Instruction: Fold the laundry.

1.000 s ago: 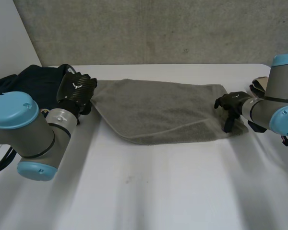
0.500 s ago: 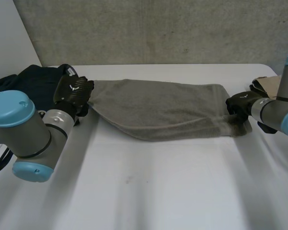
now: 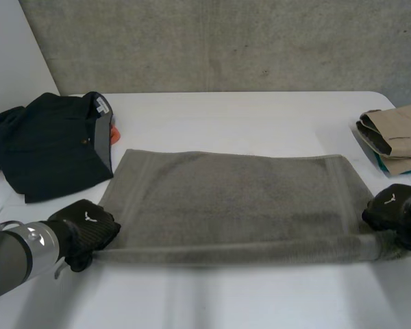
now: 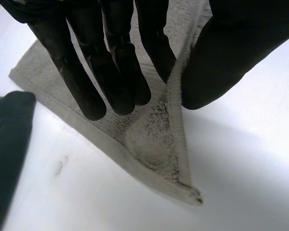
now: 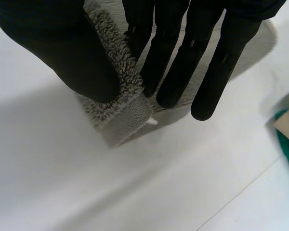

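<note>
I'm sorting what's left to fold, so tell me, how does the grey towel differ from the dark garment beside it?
The grey towel lies spread out mid-table; the dark garment sits bunched near the far left corner. The left hand and right hand pinch the towel's near corners; neither touches the garment. The towel is looped terry; the garment is smooth cloth. Both rest on the white table.

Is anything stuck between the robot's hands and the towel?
No, nothing. The left hand and right hand each pinch the towel at a near corner. The dark jacket and tan clothes lie off to its sides.
</note>
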Motion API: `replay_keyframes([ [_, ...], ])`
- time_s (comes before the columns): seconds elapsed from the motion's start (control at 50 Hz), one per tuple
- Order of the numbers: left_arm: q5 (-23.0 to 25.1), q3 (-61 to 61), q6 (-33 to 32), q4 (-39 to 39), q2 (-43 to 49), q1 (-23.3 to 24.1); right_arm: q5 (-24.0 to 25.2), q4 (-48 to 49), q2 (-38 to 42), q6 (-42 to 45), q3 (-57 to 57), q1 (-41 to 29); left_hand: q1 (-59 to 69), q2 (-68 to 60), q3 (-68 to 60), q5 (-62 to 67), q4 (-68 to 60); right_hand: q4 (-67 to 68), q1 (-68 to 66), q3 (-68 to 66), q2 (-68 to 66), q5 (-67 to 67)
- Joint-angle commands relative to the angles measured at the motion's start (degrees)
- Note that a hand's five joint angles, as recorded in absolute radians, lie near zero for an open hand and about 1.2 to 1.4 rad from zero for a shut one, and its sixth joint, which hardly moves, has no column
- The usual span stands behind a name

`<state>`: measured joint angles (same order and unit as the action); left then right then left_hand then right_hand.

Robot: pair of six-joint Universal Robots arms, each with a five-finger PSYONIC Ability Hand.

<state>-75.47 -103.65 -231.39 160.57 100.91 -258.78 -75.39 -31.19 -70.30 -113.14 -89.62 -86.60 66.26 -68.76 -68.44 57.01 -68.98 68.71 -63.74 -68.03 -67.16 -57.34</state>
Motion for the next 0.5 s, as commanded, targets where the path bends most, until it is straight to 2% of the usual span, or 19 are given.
replay_keyframes([
  [0.02, -2.66, 10.47, -0.3, 9.22, 10.08, 3.54, -1.34, 13.42, 5.61, -14.73, 4.72, -1.99, 13.74, -11.24, -11.56, 12.99, -11.02, 11.29, -16.26, -11.97, -12.84, -12.66],
  [0.06, -3.45, 15.46, 1.02, 12.73, 13.76, 4.77, -2.13, 18.23, 6.4, -18.59, 5.16, -2.87, 13.74, -11.24, -11.56, 12.99, -11.02, 11.29, -16.26, -11.97, -12.84, -12.66],
  [0.18, -4.16, 29.71, 3.31, 20.82, 23.97, 7.85, -4.24, 31.96, 8.86, -23.18, 6.04, -5.5, 13.74, -11.24, -11.56, 12.99, -11.02, 11.29, -16.26, -11.97, -12.84, -12.66],
  [0.22, -4.25, 36.28, 4.19, 23.45, 28.79, 8.73, -6.51, 37.04, 10.96, -23.97, 7.0, -6.73, 13.74, -11.24, -11.56, 12.99, -11.02, 11.29, -16.26, -11.97, -12.84, -12.66],
  [0.3, -5.04, 46.48, 5.07, 24.44, 37.05, 9.78, -11.78, 42.24, 14.56, -24.06, 9.2, -8.67, 13.74, -11.24, -11.56, 12.99, -11.02, 11.29, -16.26, -11.97, -12.84, -12.66],
  [0.38, -5.57, 54.93, 5.07, 24.35, 43.82, 10.66, -15.05, 45.94, 18.17, -24.15, 11.74, -9.64, 13.74, -11.24, -11.56, 12.99, -11.02, 11.29, -16.26, -11.97, -12.84, -12.66],
  [0.5, -5.74, 62.51, 5.25, 24.44, 50.08, 11.45, -16.81, 47.62, 22.83, -23.71, 15.79, -10.43, 13.74, -11.24, -11.56, 12.99, -11.02, 11.29, -16.26, -11.97, -12.84, -12.66],
])
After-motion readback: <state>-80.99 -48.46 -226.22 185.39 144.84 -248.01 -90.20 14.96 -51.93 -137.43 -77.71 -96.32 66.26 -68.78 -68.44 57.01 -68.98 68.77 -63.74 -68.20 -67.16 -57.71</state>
